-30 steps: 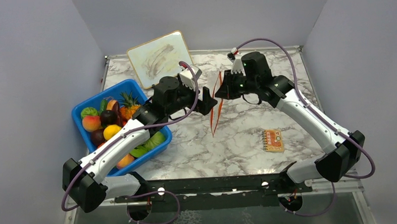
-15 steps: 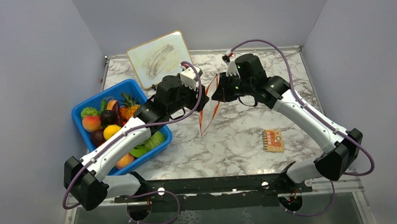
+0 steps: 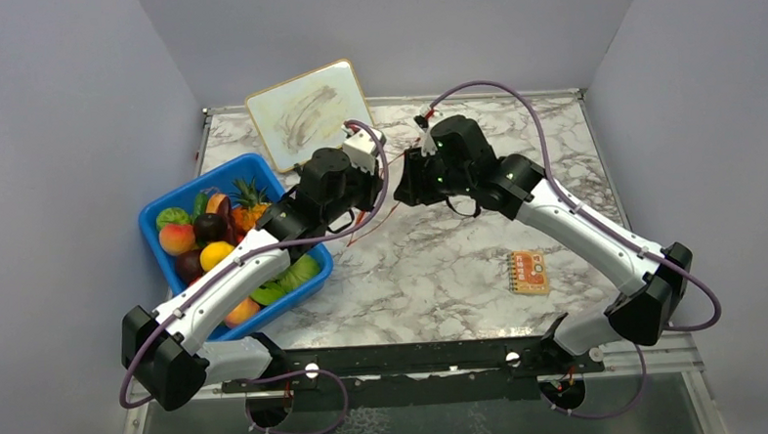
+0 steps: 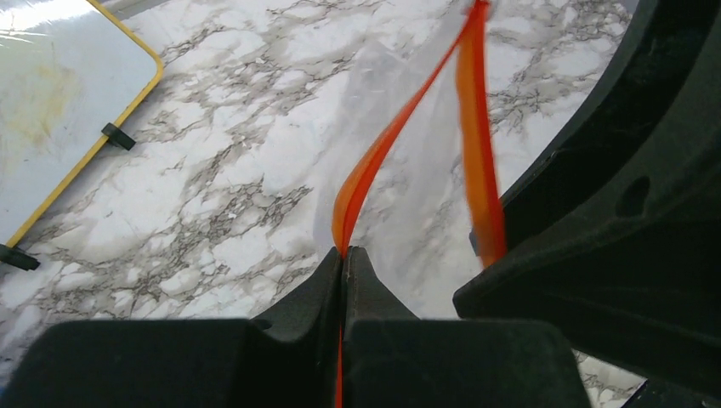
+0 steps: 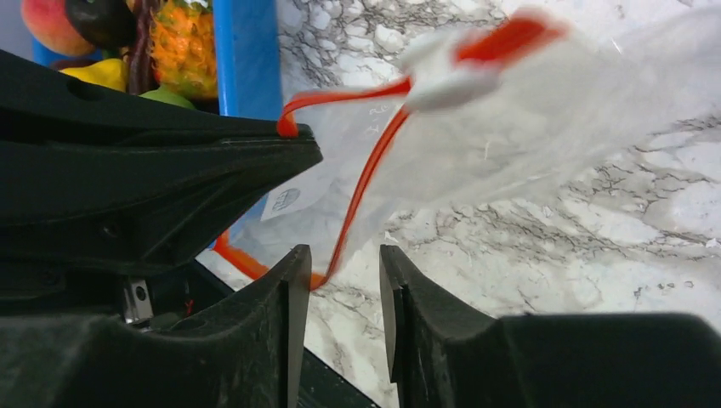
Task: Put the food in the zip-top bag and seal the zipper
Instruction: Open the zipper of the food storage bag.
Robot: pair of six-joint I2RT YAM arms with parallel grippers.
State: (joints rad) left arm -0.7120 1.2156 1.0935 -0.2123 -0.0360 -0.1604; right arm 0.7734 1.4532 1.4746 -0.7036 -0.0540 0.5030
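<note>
Zip-top bag (image 5: 510, 144): just right of the blue tub (image 3: 260, 166), between my two grippers.
Zipper (image 4: 374, 161): parted into two strands.
Left gripper (image 4: 343, 255): pinched tight on one strand.
Right gripper (image 5: 344, 263): narrow gap; a strand runs through it, not clamped.
Food (image 3: 210, 239): in the tub.

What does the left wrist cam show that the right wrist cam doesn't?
Left wrist only: the whiteboard, plus a close view of the left gripper pinched shut on the zipper. Right wrist only: the blue tub with fruit, a white slider on the zipper, and the right gripper open. Both: zipper, clear bag, marble table.
</note>
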